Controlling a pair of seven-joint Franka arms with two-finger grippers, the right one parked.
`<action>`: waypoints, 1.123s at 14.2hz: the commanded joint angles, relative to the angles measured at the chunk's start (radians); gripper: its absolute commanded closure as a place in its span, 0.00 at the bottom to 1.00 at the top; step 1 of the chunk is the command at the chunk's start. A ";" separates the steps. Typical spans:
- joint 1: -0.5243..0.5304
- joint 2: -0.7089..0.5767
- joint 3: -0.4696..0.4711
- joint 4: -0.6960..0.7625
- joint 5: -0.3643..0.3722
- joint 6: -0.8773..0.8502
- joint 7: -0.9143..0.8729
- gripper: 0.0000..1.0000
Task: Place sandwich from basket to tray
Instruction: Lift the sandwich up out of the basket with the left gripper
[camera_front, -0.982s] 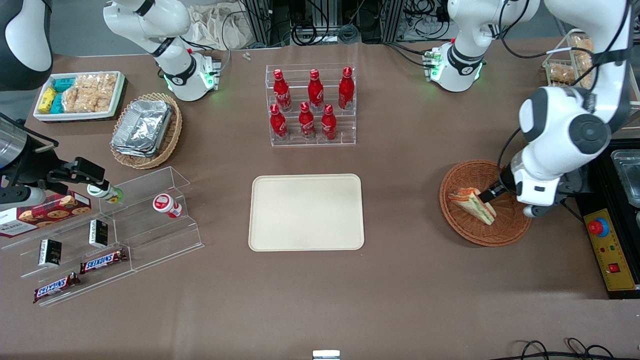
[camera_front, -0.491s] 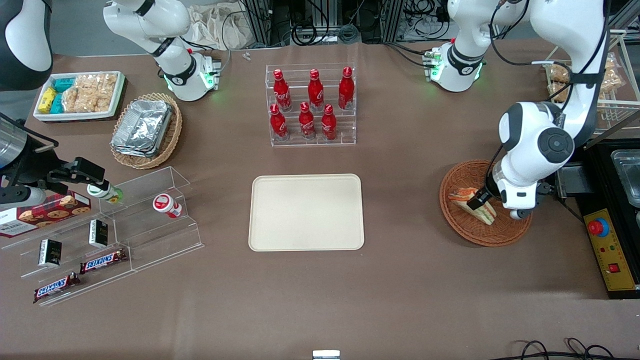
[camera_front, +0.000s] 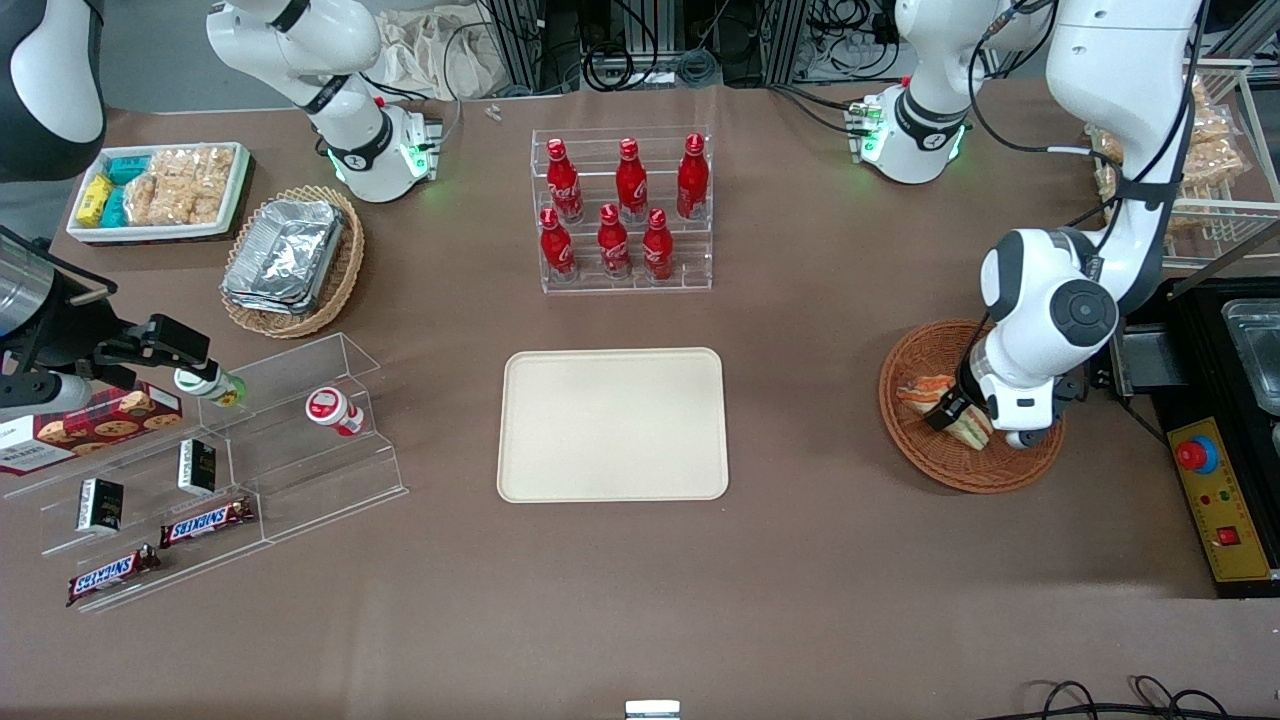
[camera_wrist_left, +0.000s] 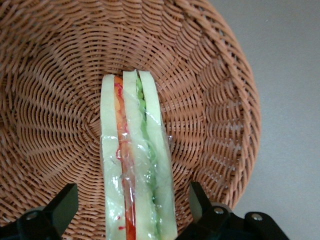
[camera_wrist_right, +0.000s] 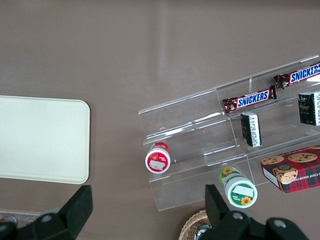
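Now the table (camera_front: 820, 580) carries the flat cream tray (camera_front: 612, 424) at the centre of the front frame, bare and well apart from the round reddish basket (camera_front: 935, 462) at the right edge of that frame, toward the working arm's end. Over the last second the left arm's wrist has dropped almost straight down, so its gripper (camera_front: 958, 412) now sits lower over the sandwich (camera_front: 922, 389), where a second ago it was already above it. From the wrist camera the sandwich (camera_wrist_left: 135, 165) stands on edge on the basket floor (camera_wrist_left: 60, 100), its orange and green layers showing under clear wrap, and the gripper (camera_wrist_left: 134, 210) straddles it with its fingers (camera_wrist_left: 64, 202) spread, one on each side and neither yet touching the bread. That shift suggests the approach is all but finished and the closing squeeze is next; the carry to the tray has not begun, so the task is at an early stage.
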 joint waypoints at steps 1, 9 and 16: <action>-0.005 -0.032 0.003 -0.034 0.008 0.029 -0.034 0.50; 0.001 -0.153 0.010 0.261 0.016 -0.504 -0.004 1.00; 0.006 -0.156 0.003 0.575 -0.027 -0.843 0.165 1.00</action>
